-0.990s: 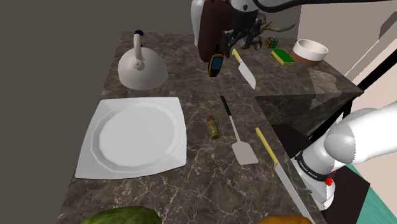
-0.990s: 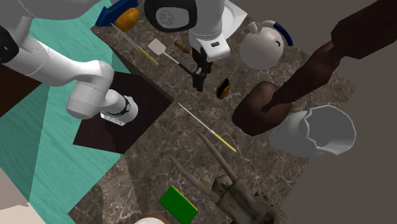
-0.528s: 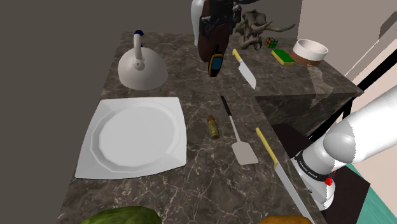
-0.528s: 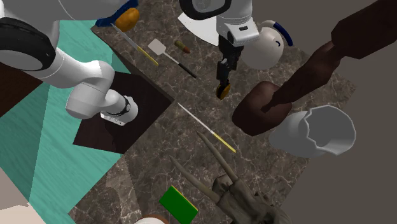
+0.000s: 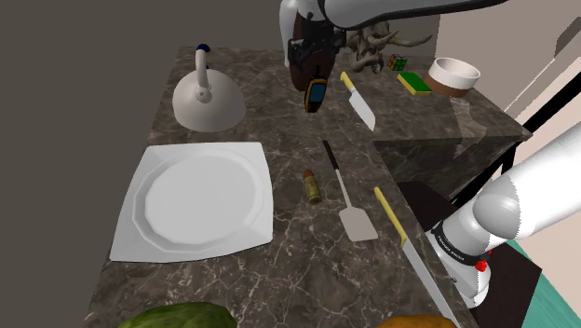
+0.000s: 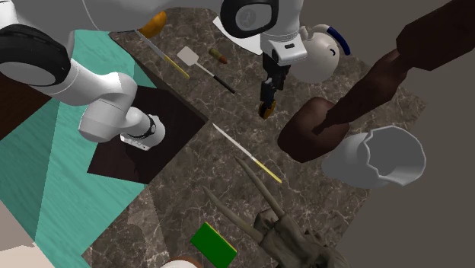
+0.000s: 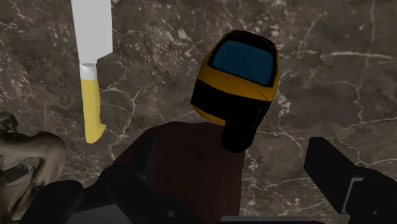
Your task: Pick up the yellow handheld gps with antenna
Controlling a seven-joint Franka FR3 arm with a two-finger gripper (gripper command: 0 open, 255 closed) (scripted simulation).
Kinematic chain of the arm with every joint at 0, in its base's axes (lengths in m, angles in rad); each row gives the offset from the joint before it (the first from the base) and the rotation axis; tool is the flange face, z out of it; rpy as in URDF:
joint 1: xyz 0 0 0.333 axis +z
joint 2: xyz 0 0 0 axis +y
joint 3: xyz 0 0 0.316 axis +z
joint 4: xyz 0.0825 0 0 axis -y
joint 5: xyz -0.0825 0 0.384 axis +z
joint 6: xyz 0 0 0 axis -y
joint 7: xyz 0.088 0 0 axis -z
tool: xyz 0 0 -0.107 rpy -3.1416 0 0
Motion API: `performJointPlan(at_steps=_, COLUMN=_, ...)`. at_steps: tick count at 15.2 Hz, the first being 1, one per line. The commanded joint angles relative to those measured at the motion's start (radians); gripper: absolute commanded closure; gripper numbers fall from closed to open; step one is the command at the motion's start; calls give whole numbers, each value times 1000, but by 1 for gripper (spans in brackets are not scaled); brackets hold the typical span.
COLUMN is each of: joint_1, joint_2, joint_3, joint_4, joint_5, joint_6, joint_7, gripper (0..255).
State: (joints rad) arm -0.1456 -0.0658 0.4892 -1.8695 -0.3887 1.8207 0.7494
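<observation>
The handheld GPS [image 5: 316, 95] is yellow and black with a blue screen and a stubby black antenna, and it lies flat on the dark marble counter [image 5: 279, 270]. In the wrist view the GPS [image 7: 238, 76] lies just ahead of my gripper [image 7: 238, 188], antenna end towards the fingers. The two black fingers [image 7: 350, 181] stand apart and touch nothing. In the shoulder view my gripper [image 5: 308, 58] hovers just behind and above the device. From the second exterior view my gripper [image 6: 267, 97] hangs over the GPS [image 6: 263, 113] and covers most of it.
A tall dark brown object [image 5: 300, 54] stands right behind the GPS; its base [image 7: 191, 168] lies under the fingers. A yellow-handled knife [image 5: 358, 101] lies beside it. A white kettle [image 5: 209, 98], white plate [image 5: 195, 200], spatula [image 5: 346, 200] and small bottle [image 5: 312, 186] are nearer the stand.
My gripper has swung to the shoulder view's left, from over the yellow-handled knife to above the GPS, and has come down a little. The GPS has not moved.
</observation>
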Motion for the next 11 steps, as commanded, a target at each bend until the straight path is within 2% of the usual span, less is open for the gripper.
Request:
performJointPlan(at_steps=1, joint_1=0, joint_2=3, joint_3=1, joint_4=-5, joint_5=-2, joint_6=7, joint_7=5, gripper=0)
performJointPlan(at_steps=2, joint_1=0, joint_2=3, joint_3=0, joint_4=-4, joint_5=-2, joint_6=7, joint_7=4, gripper=255)
performJointPlan(at_steps=11, joint_1=0, joint_2=3, joint_3=1, joint_4=-5, joint_5=-2, joint_6=7, joint_7=5, gripper=255)
